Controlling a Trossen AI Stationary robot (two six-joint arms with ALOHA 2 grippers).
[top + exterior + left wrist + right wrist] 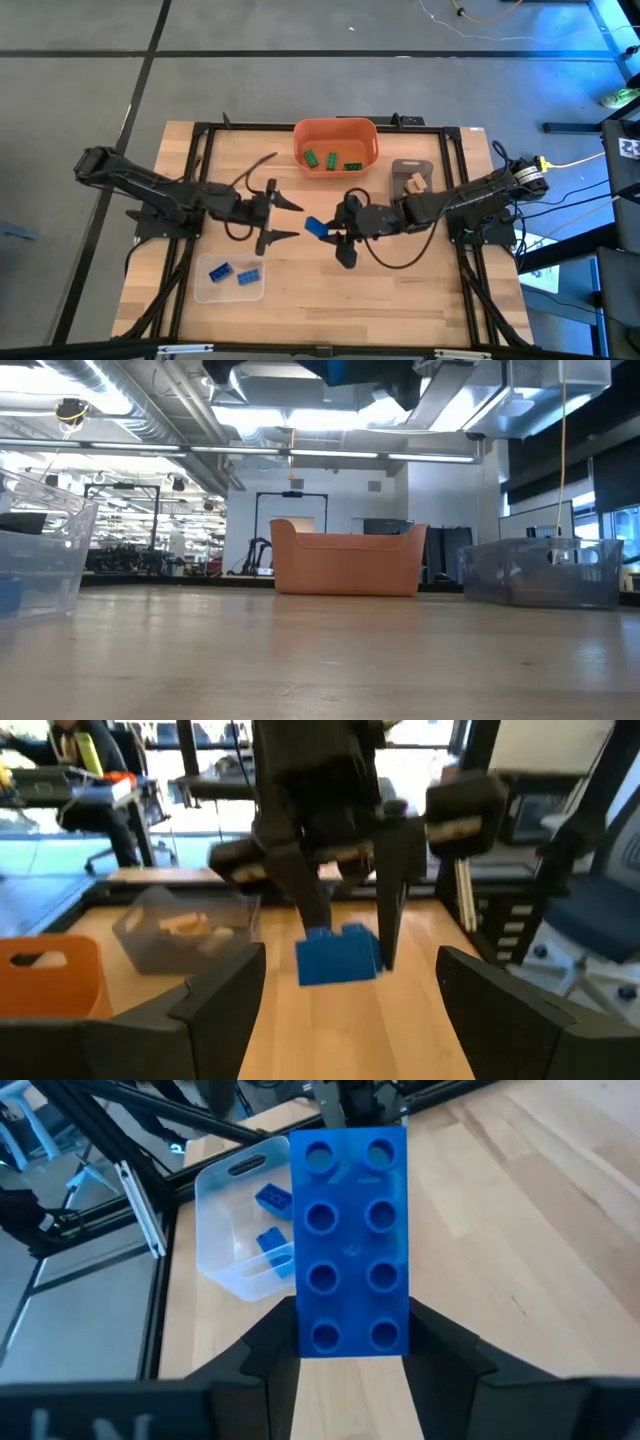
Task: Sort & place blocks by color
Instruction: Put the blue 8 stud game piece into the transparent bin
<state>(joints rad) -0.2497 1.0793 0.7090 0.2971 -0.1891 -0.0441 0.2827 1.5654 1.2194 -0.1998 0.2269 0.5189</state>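
My right gripper is shut on a blue studded block above the middle of the table. My left gripper is open, just left of that block, its fingers pointing at it without touching. In the left wrist view the block hangs between the right arm's fingers, beyond my own spread fingers. Two blue blocks lie in a clear tray near the front left. Green blocks lie in the orange bowl. Tan blocks lie in the grey tray. My right gripper pinches the blue block between its two fingers by the long sides at one end. The fingers come slanting down from the table's right. The block is lifted clear of the table and sticks out past the fingertips toward the left, studded face toward the wrist camera.
The orange bowl stands at the far middle, and the grey tray is to its right. The clear tray sits front left of the held block. Bare wood lies in the middle and along the near edge. Black frame rails border the table.
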